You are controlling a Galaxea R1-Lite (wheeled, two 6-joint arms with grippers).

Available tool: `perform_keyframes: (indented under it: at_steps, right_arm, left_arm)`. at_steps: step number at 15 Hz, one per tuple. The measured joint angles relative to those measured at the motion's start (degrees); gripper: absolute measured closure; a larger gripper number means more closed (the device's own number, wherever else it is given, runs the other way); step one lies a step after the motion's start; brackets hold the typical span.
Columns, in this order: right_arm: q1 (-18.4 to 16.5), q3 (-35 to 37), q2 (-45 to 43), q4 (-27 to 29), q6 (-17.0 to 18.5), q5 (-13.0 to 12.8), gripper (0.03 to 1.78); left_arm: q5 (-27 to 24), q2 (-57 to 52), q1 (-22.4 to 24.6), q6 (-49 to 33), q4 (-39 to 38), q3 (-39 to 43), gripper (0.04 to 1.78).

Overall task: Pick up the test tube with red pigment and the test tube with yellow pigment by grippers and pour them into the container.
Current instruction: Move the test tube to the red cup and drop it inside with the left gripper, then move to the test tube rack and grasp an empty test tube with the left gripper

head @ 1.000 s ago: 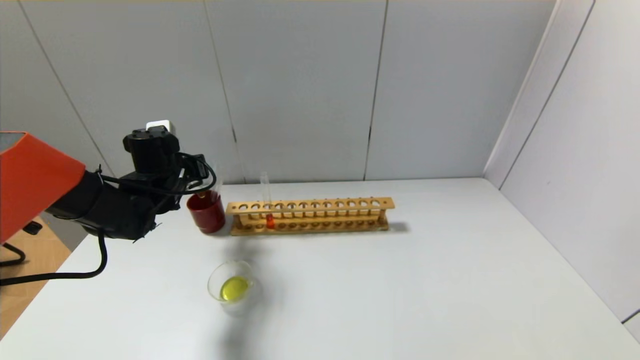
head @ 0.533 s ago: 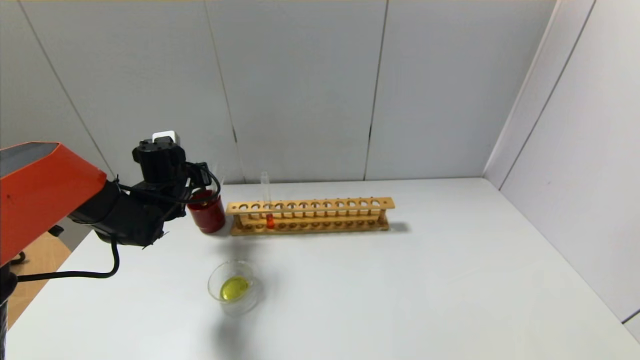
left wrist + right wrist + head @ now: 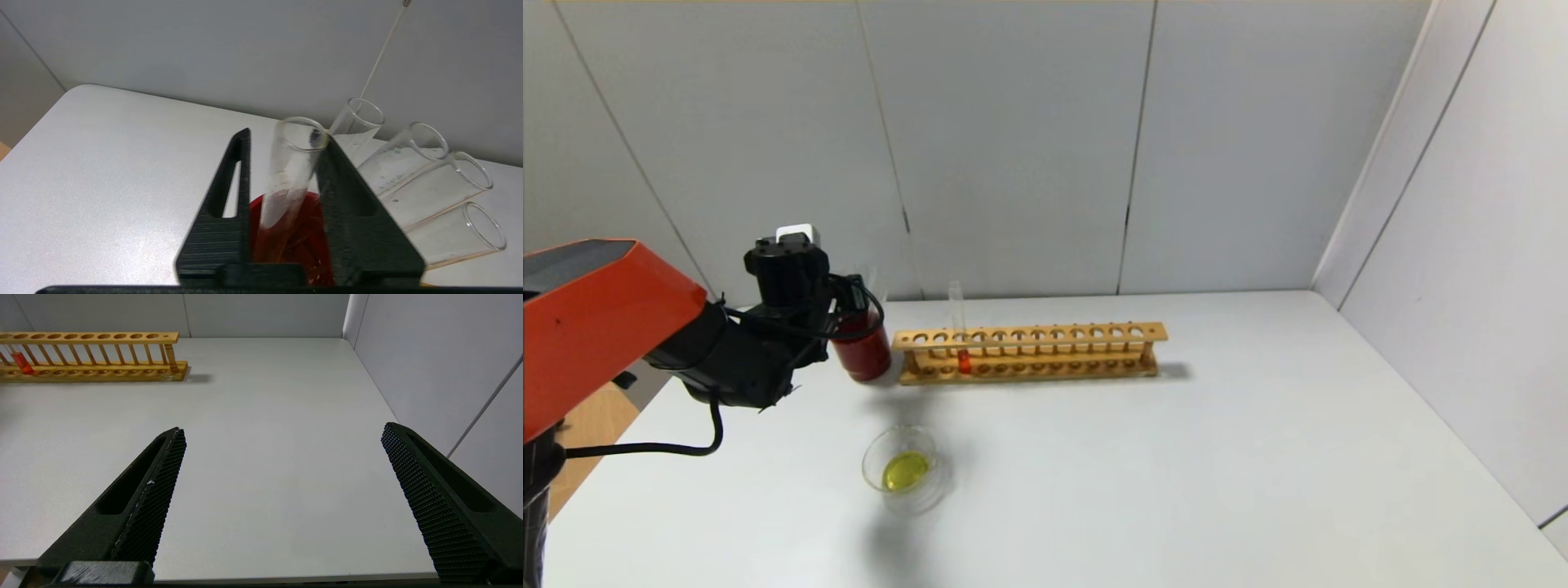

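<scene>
The test tube with red pigment [image 3: 963,359] stands upright in the wooden rack [image 3: 1029,351], and also shows from the right wrist [image 3: 19,361]. The container [image 3: 905,469], a clear glass dish, holds yellow liquid at front left. My left gripper [image 3: 286,136] hangs over a dark red cup [image 3: 862,349]. It is open around a colourless clear tube [image 3: 292,171] that stands in the cup, leaning on one finger with a gap to the other. The test tube with yellow pigment is out of view. My right gripper [image 3: 282,428] is open above the table's near right edge.
Several more clear empty tubes [image 3: 425,163] and a thin glass rod [image 3: 384,49] lean in the dark red cup. The rack's other holes are empty. Grey walls close off the back and right of the white table [image 3: 1217,474].
My left arm has moved down and a little right over the dark red cup. Its jaws have parted from the clear tube, which now rests in the cup.
</scene>
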Motion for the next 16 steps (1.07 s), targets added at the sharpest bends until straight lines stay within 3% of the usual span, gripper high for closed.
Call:
perform_keyframes:
  at_steps: [4,7,9,12,16]
  right_arm:
    - [0.0,0.0,0.0,0.0,0.0,0.0,0.06]
    - [0.0,0.0,0.0,0.0,0.0,0.0,0.06]
    - [0.0,0.0,0.0,0.0,0.0,0.0,0.06]
    - [0.0,0.0,0.0,0.0,0.0,0.0,0.06]
    - [0.0,0.0,0.0,0.0,0.0,0.0,0.06]
  left_arm:
    - [0.0,-0.8,0.0,0.3,0.3,0.2,0.52]
    - [-0.1,-3.0,-0.2,2.1,1.5,0.7,0.19]
    - [-0.1,-5.6,-0.7,5.0,3.4,1.5,0.08]
    - [-0.3,-11.8,-3.4,6.5,10.9,3.0,0.07]
    - [0.3,-20.8,-12.4,2.5,27.9,4.9,0.07]
